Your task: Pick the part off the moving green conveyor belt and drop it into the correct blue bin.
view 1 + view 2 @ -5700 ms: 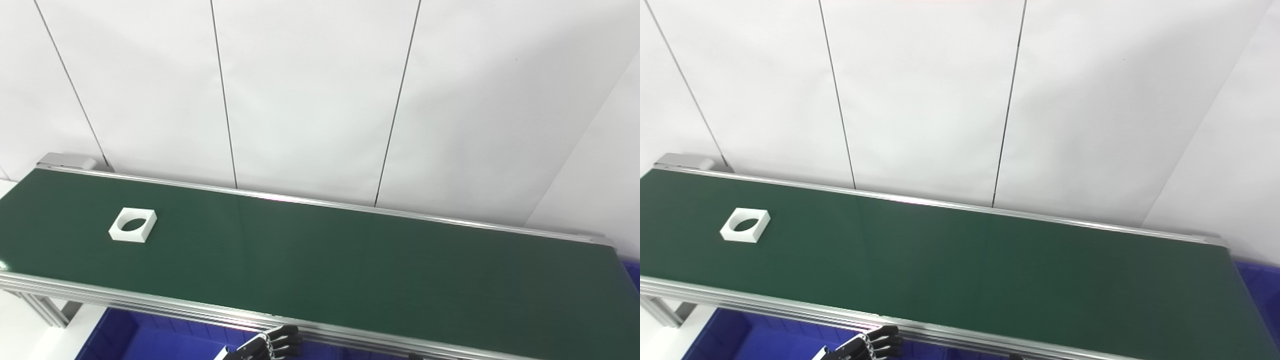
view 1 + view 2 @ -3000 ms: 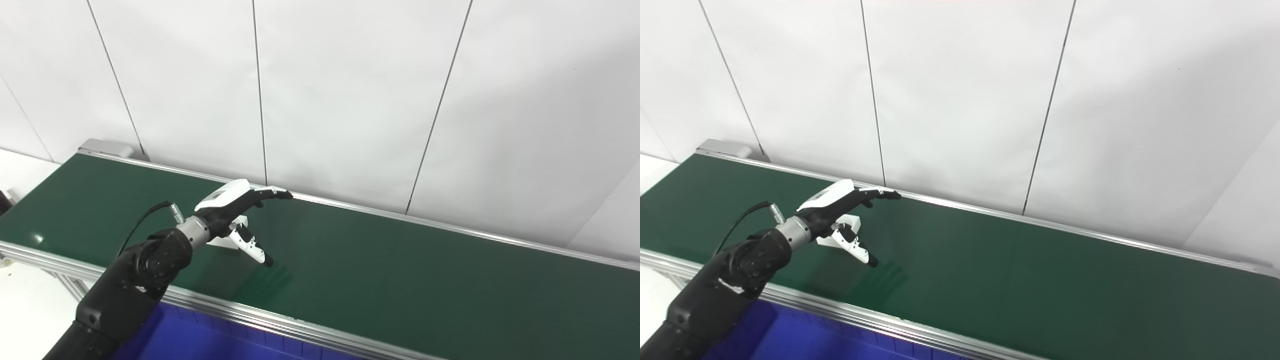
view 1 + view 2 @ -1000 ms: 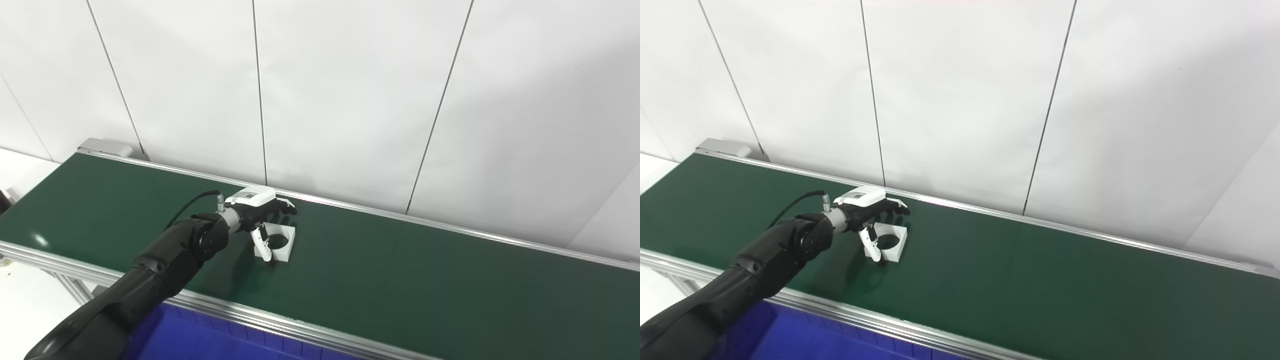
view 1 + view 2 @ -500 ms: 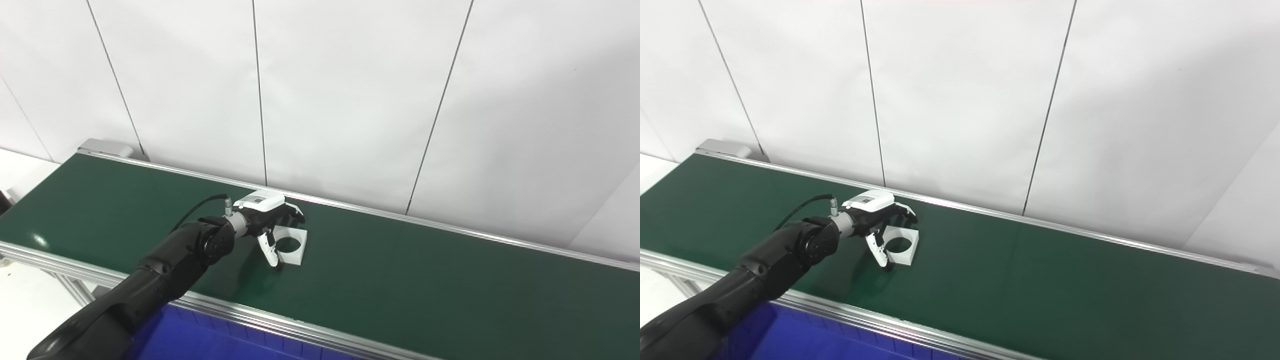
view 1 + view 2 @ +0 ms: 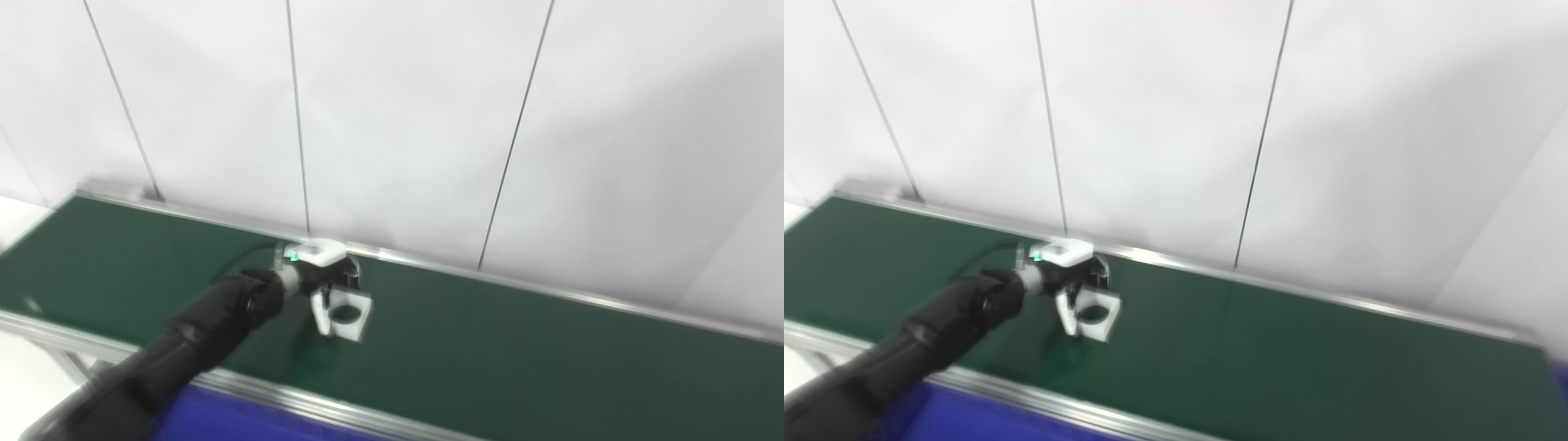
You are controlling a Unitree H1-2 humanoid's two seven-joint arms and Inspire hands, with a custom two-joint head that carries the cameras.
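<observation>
Left hand (image 5: 324, 278) gripped the white square part with a round hole (image 5: 348, 315) on the green conveyor belt (image 5: 520, 355); frames blurred.

The conveyor belt (image 5: 490, 361) is dark green, plain, edged with silver-grey metal rails (image 5: 294, 401); the part (image 5: 348, 315) on it is white with a dark round hole; the left hand (image 5: 321, 275) is black with a white back and a small turquoise light, on a black arm (image 5: 184, 343); the bin (image 5: 208, 422) below is deep blue; the wall (image 5: 404, 122) is white with thin dark seams.
</observation>
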